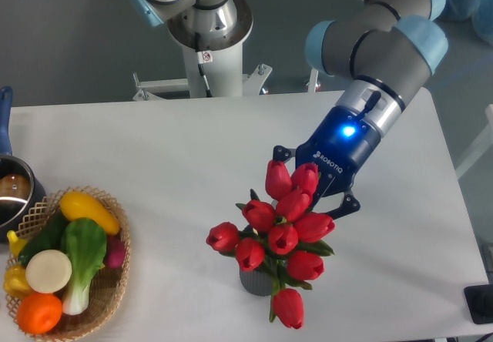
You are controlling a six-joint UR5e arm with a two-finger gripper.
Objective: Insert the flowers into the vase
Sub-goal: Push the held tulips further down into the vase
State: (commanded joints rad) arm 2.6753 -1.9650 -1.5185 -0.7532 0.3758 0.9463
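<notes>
The flowers (281,238), a bunch of red tulips with green leaves, are held over the vase (254,282), a small dark grey ribbed cylinder mostly hidden under the buds. My gripper (306,192) reaches in from the upper right, right behind the top buds. Its side links show on both sides of the bunch, but the fingertips are hidden by the tulips. The bunch shifts together with the gripper, so it looks shut on the flowers.
A wicker basket (108,296) of toy vegetables sits at the front left. A metal pot (11,196) with a blue handle is at the left edge. The robot base (208,34) stands behind the table.
</notes>
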